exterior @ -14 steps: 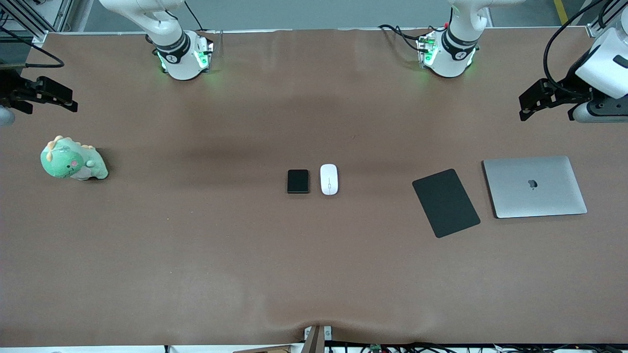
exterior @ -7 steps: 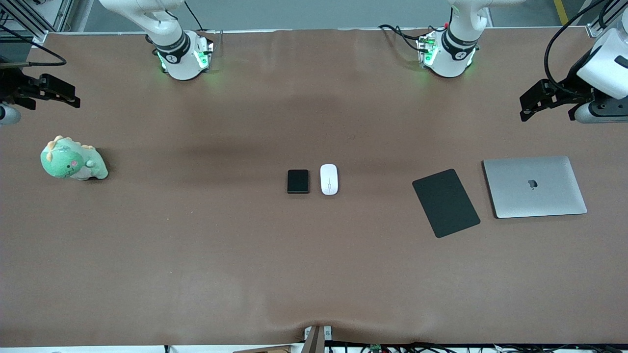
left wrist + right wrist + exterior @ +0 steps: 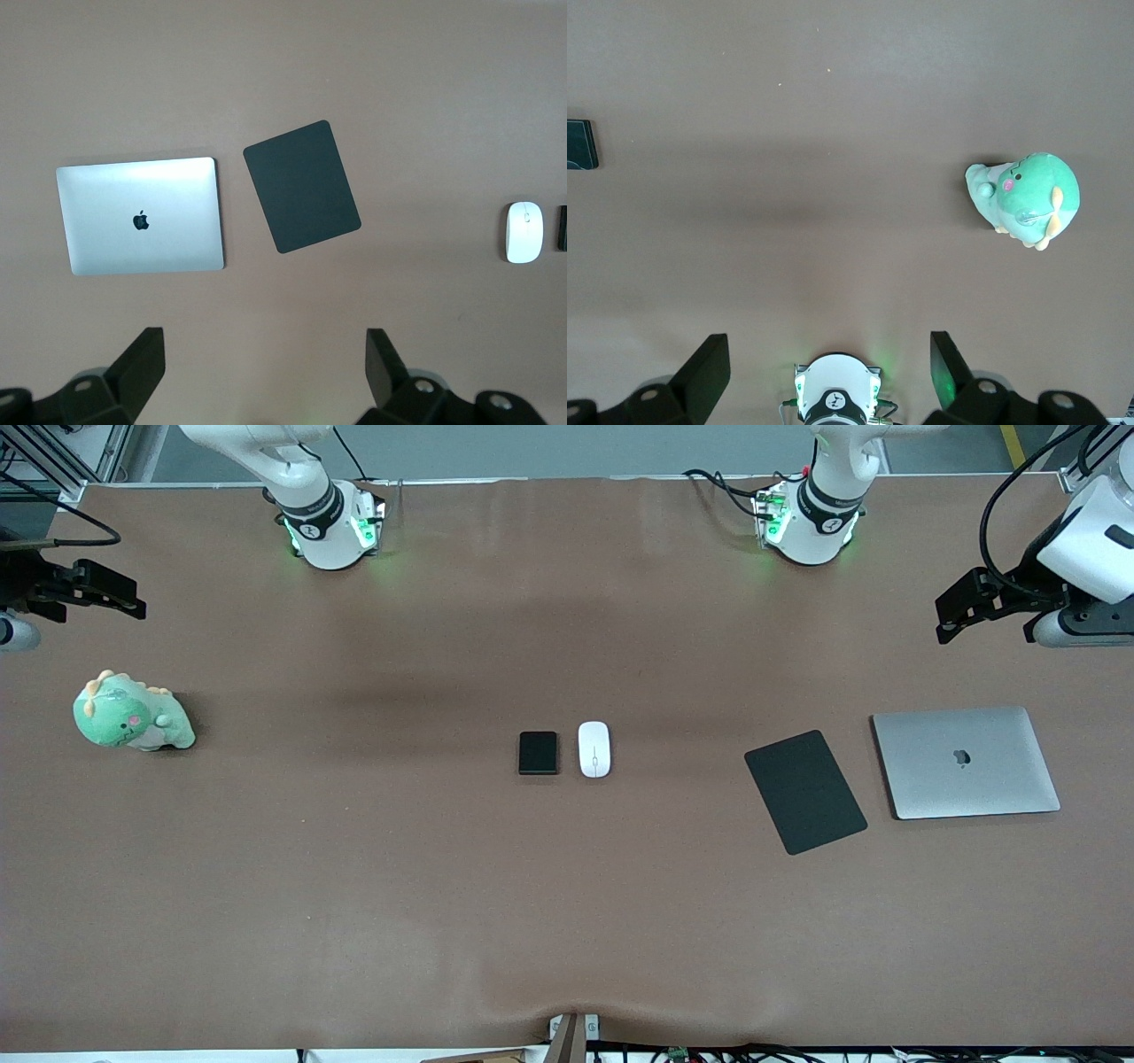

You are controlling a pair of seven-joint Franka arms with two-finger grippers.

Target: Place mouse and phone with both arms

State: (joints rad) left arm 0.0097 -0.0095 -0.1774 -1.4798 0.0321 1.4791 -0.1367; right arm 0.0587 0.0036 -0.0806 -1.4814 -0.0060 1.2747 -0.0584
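Note:
The black phone (image 3: pixel 539 753) and the white mouse (image 3: pixel 594 749) lie side by side at mid-table, the mouse toward the left arm's end. The left wrist view catches the mouse (image 3: pixel 524 232) and a sliver of the phone (image 3: pixel 563 228); the right wrist view shows the phone's end (image 3: pixel 581 144). My left gripper (image 3: pixel 983 631) hangs open over the table's left-arm end, above the bare cloth by the laptop, fingers wide apart (image 3: pixel 264 354). My right gripper (image 3: pixel 96 613) is open and empty (image 3: pixel 830 354) over the right-arm end, above the table near the plush toy. Both are far from phone and mouse.
A flat black mat (image 3: pixel 804 791) and a closed silver laptop (image 3: pixel 966 762) lie toward the left arm's end. A green plush dinosaur (image 3: pixel 131 713) sits toward the right arm's end. The arm bases (image 3: pixel 332 527) (image 3: pixel 806 522) stand along the back edge.
Both grippers have shifted only slightly in the air at their ends of the table. Phone and mouse have not moved.

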